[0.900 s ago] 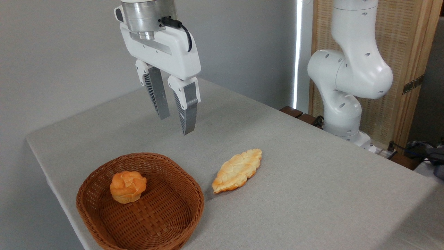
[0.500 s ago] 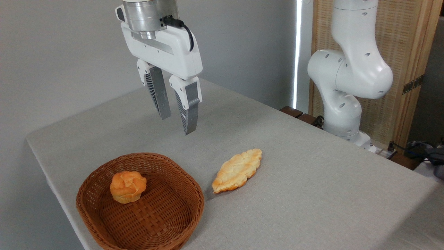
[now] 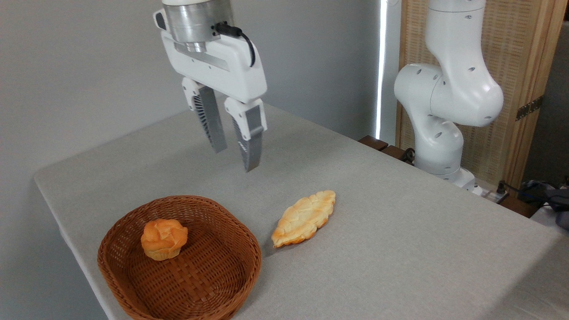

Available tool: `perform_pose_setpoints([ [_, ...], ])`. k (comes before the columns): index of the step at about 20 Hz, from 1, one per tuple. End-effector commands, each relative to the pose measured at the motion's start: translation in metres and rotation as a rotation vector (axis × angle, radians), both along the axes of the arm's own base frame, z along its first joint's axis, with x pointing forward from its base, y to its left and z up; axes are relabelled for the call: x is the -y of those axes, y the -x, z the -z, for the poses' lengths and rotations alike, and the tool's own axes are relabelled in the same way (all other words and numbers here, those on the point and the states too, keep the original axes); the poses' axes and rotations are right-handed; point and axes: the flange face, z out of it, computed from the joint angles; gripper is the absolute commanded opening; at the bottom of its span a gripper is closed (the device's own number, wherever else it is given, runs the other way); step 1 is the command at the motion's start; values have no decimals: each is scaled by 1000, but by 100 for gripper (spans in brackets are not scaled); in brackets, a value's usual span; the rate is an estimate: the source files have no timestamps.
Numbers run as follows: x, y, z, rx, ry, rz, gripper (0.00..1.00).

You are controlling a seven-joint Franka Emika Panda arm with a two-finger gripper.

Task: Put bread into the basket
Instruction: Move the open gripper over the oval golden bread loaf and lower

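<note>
Shifted rightward, end effector [image 3: 235,159] hangs parted above bread [image 3: 304,218], basket [image 3: 133,293] alongside

Grey cloth-covered table [image 3: 400,249]. On it: wicker basket [image 3: 249,266] near front-left corner; bread [image 3: 304,218] lying flat just right of the basket, apart.

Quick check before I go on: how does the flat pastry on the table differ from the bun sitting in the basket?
The leaf-shaped pastry is long and flat with scalloped edges; the knotted bun is small, round and tall. The pastry is pale golden with browned tips; the bun is deeper orange-brown. The pastry lies on the table just right of the wicker basket; the bun rests inside it. Neither is touched by the gripper, which hangs above with jaws apart.
</note>
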Motion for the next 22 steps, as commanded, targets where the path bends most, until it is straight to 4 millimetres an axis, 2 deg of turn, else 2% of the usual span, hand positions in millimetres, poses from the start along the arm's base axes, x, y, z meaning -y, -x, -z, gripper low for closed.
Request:
perform_pose_setpoints([
  [1, -8, 39, 10, -36, -8, 6, 100],
  [4, -13, 62, 28, -27, -18, 1, 100],
  [7, -31, 86, 51, 8, -12, -32, 100],
  [10, -35, 102, 74, 32, -8, -23, 100],
  [17, -31, 118, 121, 37, -9, -2, 100],
  [22, -26, 120, 139, 37, -9, 19, 100],
])
